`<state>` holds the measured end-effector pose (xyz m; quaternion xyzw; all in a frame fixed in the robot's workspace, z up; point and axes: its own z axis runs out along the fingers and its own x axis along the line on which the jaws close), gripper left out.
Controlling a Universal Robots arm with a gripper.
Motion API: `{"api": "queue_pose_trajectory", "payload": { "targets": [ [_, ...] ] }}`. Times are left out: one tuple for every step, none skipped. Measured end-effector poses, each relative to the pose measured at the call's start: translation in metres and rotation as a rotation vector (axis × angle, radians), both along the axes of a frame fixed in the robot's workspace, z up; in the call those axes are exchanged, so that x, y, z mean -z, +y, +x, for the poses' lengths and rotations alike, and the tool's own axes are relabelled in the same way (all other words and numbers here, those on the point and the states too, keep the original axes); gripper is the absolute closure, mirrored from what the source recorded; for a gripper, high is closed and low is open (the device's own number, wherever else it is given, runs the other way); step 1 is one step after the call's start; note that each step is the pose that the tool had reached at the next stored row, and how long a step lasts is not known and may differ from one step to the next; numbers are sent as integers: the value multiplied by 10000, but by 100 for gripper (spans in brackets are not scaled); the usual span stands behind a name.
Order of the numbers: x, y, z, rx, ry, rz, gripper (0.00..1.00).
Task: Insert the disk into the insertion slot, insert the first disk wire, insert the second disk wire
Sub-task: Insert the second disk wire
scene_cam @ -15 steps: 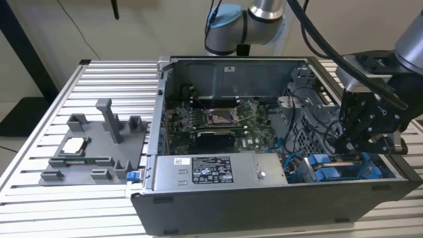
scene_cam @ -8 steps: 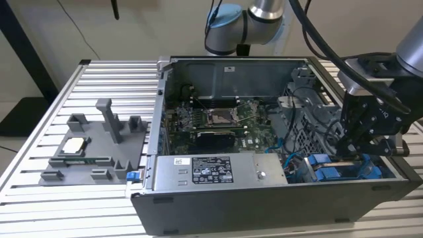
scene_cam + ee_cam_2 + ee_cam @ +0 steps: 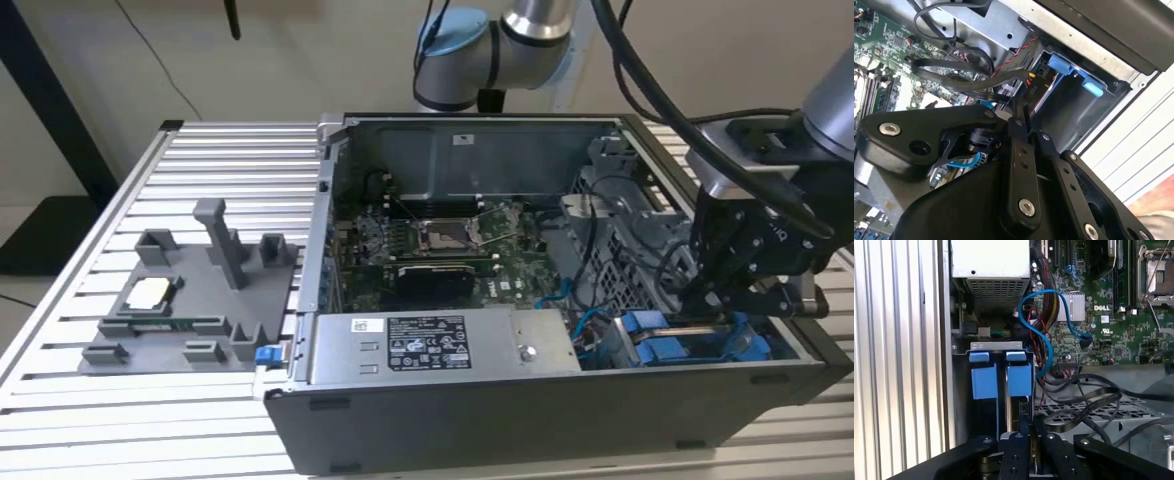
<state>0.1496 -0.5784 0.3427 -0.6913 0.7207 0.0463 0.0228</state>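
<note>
Inside the open computer case, the disk's blue carrier (image 3: 1019,381) sits in the insertion slot (image 3: 996,346), the metal drive cage at the case's front corner, beside a second blue carrier (image 3: 985,382). In the exterior view the blue carriers (image 3: 667,347) lie low at the right, and my gripper (image 3: 691,318) reaches down just above them. Its fingers (image 3: 1016,440) are pressed together on a black disk wire connector (image 3: 1024,406) right at the disk's end. In the second wrist view the gripper (image 3: 1021,107) pinches the same black wire (image 3: 1030,85) close to the blue carrier (image 3: 1064,65).
A blue data cable (image 3: 1046,340) and black cable bundles (image 3: 1089,400) loop beside the cage over the motherboard (image 3: 441,240). The silver power-supply box (image 3: 441,340) stands on the cage's left in the exterior view. A grey fixture tray (image 3: 187,300) lies outside the case on the slatted table (image 3: 80,430).
</note>
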Motion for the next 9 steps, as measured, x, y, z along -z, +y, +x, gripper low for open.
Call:
{"api": "queue_pose_trajectory", "payload": {
  "targets": [
    [10, 0, 1, -3, -9, -5, 84],
    [27, -1, 0, -4, -21, -3, 84],
    [44, -1, -1, -2, -37, -6, 84],
    [58, 0, -1, -2, -49, -14, 84],
    [73, -1, -5, -1, -66, -19, 84],
    [81, 0, -6, -2, -75, -8, 84],
    [88, 0, -6, -3, -75, 14, 83],
    [71, 0, -5, -2, -74, 30, 83],
    [34, -1, -5, 1, -71, 36, 76]
  ]
}}
